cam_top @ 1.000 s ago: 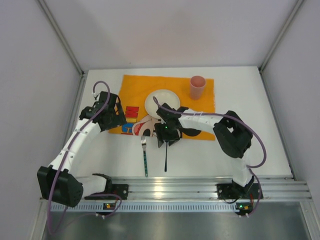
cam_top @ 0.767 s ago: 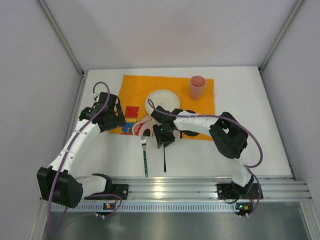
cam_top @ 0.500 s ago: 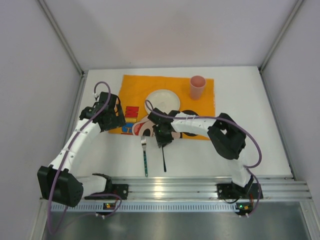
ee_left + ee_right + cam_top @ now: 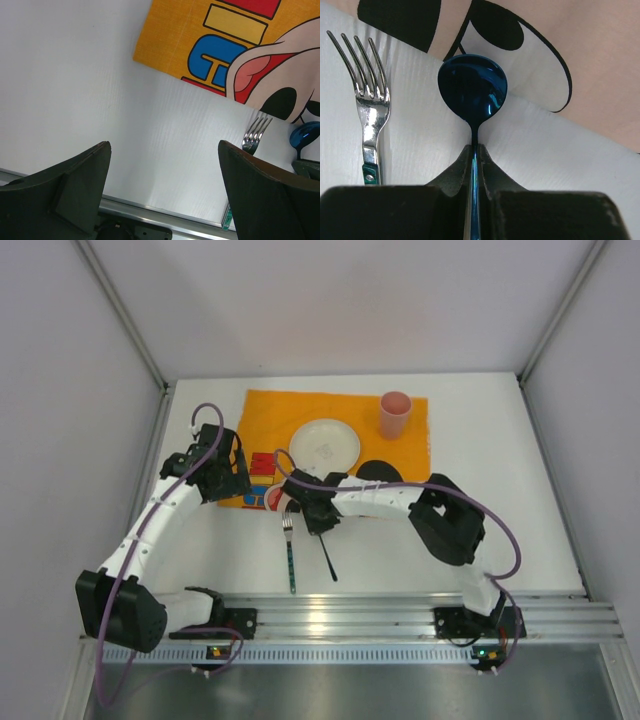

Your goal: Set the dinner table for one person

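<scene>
Top external view: shows the right end effector (image 4: 316, 517) low over the desk (image 4: 500, 490), closed tight on the thin neck of a dark blue spoon (image 4: 327, 558). Places the spoon's handle behind the fingertips, running back toward the ribbed rail (image 4: 400, 615) and a little to the right. Puts a fork (image 4: 290, 555) just to the left of that end effector, lying flat on the desk with its tines pointing away from the rail. Finds an orange placemat (image 4: 280, 415) directly ahead of the fingertips, a white plate (image 4: 324, 445) on it farther ahead, and a pink cup (image 4: 395, 415) ahead and well to the right, upright on the mat's far corner.

Seen from the right wrist: spoon bowl straight ahead of the pinched fingers, sitting at the near edge of the placemat's cartoon print. Cannot tell whether the bowl touches the surface or is held just above it. Fork close by on the left, apart from the spoon, bare desk between them.

Seen from the left wrist: left end effector (image 4: 164, 150) spread wide, gripping nothing, over bare desk. Placemat corner ahead and to the right of it, fork tines and the spoon bowl far off to the right.
</scene>
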Motion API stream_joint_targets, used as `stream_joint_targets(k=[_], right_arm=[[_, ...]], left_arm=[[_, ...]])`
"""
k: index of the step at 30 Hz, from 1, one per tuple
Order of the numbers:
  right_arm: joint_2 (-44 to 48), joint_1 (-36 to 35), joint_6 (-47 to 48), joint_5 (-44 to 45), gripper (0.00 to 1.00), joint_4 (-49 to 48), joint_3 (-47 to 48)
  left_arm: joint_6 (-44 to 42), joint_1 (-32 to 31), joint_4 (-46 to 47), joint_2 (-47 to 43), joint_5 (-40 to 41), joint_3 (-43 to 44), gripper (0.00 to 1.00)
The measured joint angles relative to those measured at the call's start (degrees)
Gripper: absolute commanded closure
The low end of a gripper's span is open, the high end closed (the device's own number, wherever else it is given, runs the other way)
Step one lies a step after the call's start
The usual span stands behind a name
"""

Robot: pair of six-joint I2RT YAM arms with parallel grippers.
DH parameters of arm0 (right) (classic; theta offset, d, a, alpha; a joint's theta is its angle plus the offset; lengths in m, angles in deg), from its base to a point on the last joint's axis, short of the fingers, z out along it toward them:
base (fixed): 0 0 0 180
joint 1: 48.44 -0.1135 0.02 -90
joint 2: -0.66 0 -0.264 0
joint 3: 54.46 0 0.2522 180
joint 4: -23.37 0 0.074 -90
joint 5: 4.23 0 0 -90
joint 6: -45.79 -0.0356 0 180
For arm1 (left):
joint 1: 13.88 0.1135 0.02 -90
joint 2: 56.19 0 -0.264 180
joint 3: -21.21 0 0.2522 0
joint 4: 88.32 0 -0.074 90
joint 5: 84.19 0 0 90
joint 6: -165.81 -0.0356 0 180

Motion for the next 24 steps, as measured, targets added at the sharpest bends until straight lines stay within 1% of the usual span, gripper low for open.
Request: stream_joint_targets(k=[5, 10, 14, 17, 21, 24], right_arm=[[0.42, -0.52, 0.02, 1.33, 1.00, -0.28, -0.20], [3.43, -0.17, 0.07, 1.81, 1.00, -1.42, -2.58], [6.78, 1.84, 1.05, 2.69, 1.00, 4.63, -4.83], [10.86, 6.01, 2.97, 3.93, 1.00, 9.16, -5.03], [16.87, 14.12, 6.08, 5.55, 1.00, 11.63, -4.81], [17.84, 20.76, 8.79, 6.73, 1.00, 12.68, -3.13]], left_arm=[[-0.15, 0.00, 0.00, 0.00, 0.00, 0.00, 0.07], [-0.50, 0.00, 0.02, 0.00, 0.02, 0.00, 0.06], [-0.92, 0.00, 0.07, 0.00, 0.11, 0.00, 0.06], [-1.07, 0.00, 0.28, 0.00, -0.39, 0.00, 0.06], [-0.94, -0.02, 1.42, 0.00, -1.77, -0.44, 0.07], [-0.15, -0.02, 2.34, 0.00, -2.99, -1.60, 0.07]])
